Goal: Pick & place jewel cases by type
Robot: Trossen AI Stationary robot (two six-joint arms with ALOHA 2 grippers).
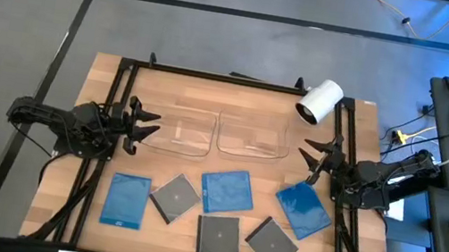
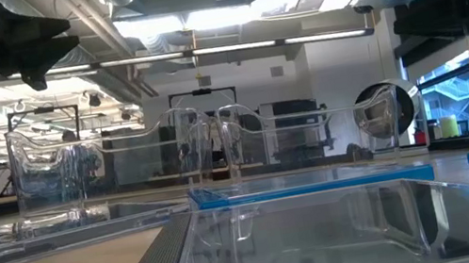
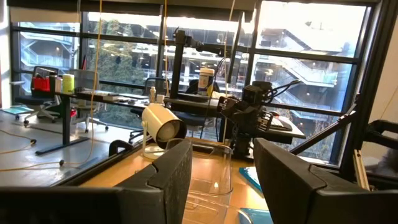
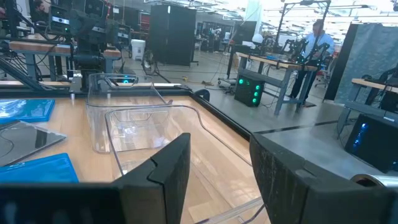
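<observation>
Three bright blue jewel cases (image 1: pixel 226 190) and three dark grey ones (image 1: pixel 217 234) lie on pale wood-grain table (image 1: pixel 237 101).

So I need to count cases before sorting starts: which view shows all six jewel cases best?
The high view: all six jewel cases lie flat in plain sight, three blue and three dark. The low view shows only near edges; the right wrist view catches a few at its edge, the left wrist view just blue corners.

Six cases, two trays, two arms on the table.
Three blue cases (image 1: pixel 125 199) (image 1: pixel 226 190) (image 1: pixel 303 209), three dark cases (image 1: pixel 175 198) (image 1: pixel 217 234) (image 1: pixel 271 243), two clear trays (image 1: pixel 185 132) (image 1: pixel 250 138), one white lamp (image 1: pixel 318 101).
</observation>
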